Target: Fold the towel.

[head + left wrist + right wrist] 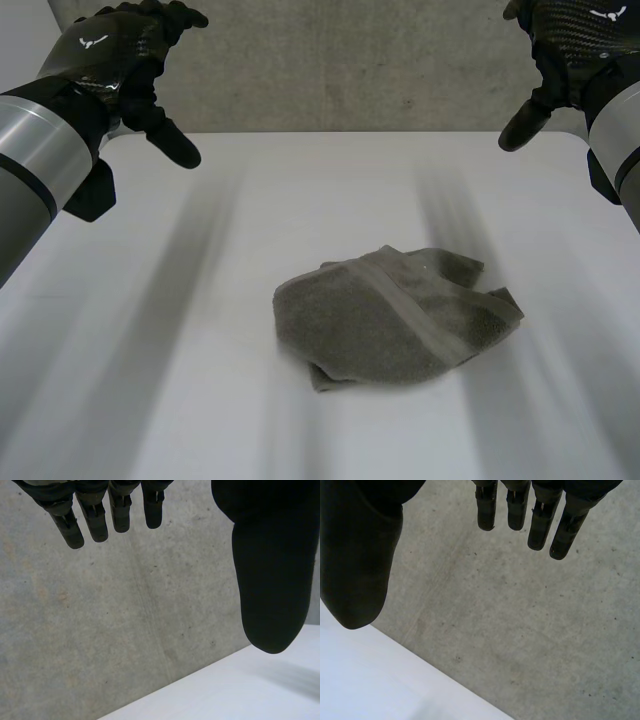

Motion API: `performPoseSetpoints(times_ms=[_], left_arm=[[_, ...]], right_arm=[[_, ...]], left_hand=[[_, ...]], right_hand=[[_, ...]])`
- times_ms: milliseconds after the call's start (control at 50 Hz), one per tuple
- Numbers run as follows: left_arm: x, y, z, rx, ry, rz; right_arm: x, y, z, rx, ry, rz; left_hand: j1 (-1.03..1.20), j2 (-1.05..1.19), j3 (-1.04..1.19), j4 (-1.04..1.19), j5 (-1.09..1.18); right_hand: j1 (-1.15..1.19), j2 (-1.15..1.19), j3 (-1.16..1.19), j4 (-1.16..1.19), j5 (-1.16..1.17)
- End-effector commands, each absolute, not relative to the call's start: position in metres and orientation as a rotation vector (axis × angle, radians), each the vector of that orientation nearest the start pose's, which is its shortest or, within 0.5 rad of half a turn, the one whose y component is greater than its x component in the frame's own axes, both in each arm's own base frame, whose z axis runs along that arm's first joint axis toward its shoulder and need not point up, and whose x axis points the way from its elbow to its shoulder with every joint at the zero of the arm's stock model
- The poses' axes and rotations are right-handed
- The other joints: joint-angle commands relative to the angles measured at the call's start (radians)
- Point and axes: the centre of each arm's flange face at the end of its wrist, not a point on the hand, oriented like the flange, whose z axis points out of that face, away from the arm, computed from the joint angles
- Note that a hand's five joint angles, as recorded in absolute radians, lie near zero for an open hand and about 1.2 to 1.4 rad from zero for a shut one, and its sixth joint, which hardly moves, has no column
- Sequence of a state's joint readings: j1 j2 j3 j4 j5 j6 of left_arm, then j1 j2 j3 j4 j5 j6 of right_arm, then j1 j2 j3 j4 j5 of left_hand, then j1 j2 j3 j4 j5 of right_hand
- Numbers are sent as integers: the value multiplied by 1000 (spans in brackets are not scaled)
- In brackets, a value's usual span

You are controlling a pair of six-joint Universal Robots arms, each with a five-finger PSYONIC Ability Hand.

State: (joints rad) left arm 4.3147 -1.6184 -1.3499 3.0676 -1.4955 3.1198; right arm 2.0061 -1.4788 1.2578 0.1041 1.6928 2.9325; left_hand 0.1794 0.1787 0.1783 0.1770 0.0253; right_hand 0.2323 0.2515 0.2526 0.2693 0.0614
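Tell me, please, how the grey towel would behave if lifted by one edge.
The towel lies crumpled in soft folds, so it would probably hang limp and unfold. Its fuzzy pile suggests it would not slip from a pinch. Pushed on the smooth table, it would likely bunch up rather than slide whole.

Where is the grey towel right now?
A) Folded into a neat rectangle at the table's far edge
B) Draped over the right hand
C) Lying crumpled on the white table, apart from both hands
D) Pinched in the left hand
C: the grey towel lies bunched near the middle of the white table, while the left hand and the right hand hang open above the far corners, touching nothing.
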Motion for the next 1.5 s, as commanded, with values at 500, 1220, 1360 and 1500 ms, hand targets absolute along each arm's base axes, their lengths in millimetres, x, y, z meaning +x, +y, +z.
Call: performPoseSetpoints(times_ms=[500, 1220, 1360, 1500], left_arm=[[-256, -242, 350, 593, 2372, -2528], [-312, -220, 155, 1149, 2817, -1944], [-336, -239, 199, 1034, 2656, -2331], [-327, -274, 330, 429, 2074, -2924]], right_arm=[[269, -255, 338, -870, 1953, -2087], [345, -293, 215, -1230, 2120, -1434], [346, -296, 291, -1153, 1954, -1769], [318, -293, 420, -748, 1567, -2417]], left_hand=[[16, 17, 18, 19, -4], [905, 905, 906, 907, 884], [1217, 1218, 1218, 1219, 1196], [1217, 1218, 1218, 1219, 1196]], right_hand=[[-58, -77, -78, -95, -61], [1164, 1145, 1144, 1127, 1160], [1164, 1145, 1144, 1127, 1160], [1164, 1145, 1144, 1127, 1160]])
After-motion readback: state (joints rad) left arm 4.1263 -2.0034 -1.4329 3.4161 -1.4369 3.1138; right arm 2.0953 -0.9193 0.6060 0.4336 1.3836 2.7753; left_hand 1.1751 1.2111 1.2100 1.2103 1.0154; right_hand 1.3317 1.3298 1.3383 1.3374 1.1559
